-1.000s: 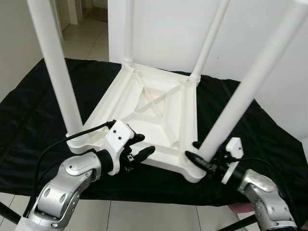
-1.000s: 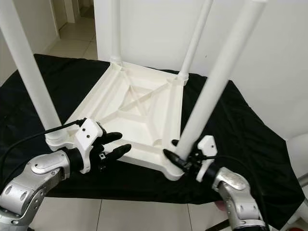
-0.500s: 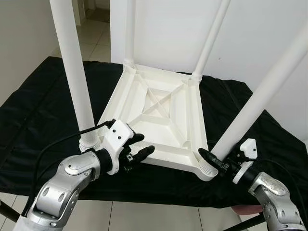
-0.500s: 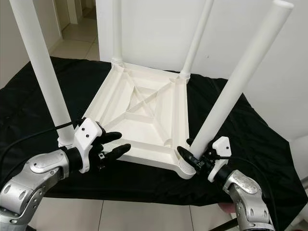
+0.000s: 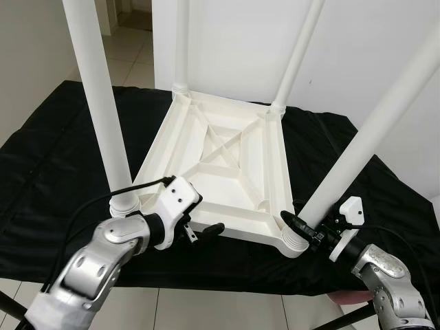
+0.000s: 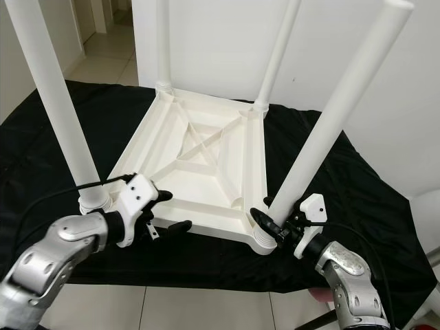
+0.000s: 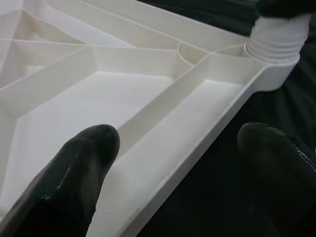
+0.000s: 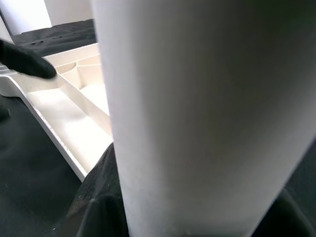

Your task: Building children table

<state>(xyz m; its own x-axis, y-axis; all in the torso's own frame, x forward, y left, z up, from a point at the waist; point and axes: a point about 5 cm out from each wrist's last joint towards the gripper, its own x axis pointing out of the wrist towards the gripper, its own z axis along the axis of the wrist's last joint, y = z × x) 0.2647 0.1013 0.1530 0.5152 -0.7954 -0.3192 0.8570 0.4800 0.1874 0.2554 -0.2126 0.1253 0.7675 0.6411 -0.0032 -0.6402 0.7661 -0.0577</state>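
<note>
Since half a second ago the left gripper (image 5: 201, 230) has come down to the near edge of the table (image 5: 227, 155), and its fingers now stand on both sides of that rim, one over the ribbed underside and one outside, over the black cloth (image 5: 48, 158). Before, it was hovering just beside the edge. I judge this as preparing to hold the top steady while the last leg is tightened.

The table lies upside down on the black cloth, with all four legs pointing up. The near right leg (image 5: 371, 130) leans a little outward (the other three look straighter), so it may not be fully seated in its corner socket (image 5: 292, 240).

The left arm (image 5: 103, 258) is bent at the elbow and reaches in low from the near left side, next to the near left leg (image 5: 96, 103). In the wrist view its fingers (image 7: 74, 168) are apart, with the rim between them, and I cannot tell if they already touch it.

The right arm (image 6: 350, 278) comes from the near right, and the right gripper (image 6: 276, 223) is closed around the base of the near right leg, just above the socket. In the right wrist view the leg (image 8: 197, 113) is very close and the black fingers press on it from both sides.
</note>
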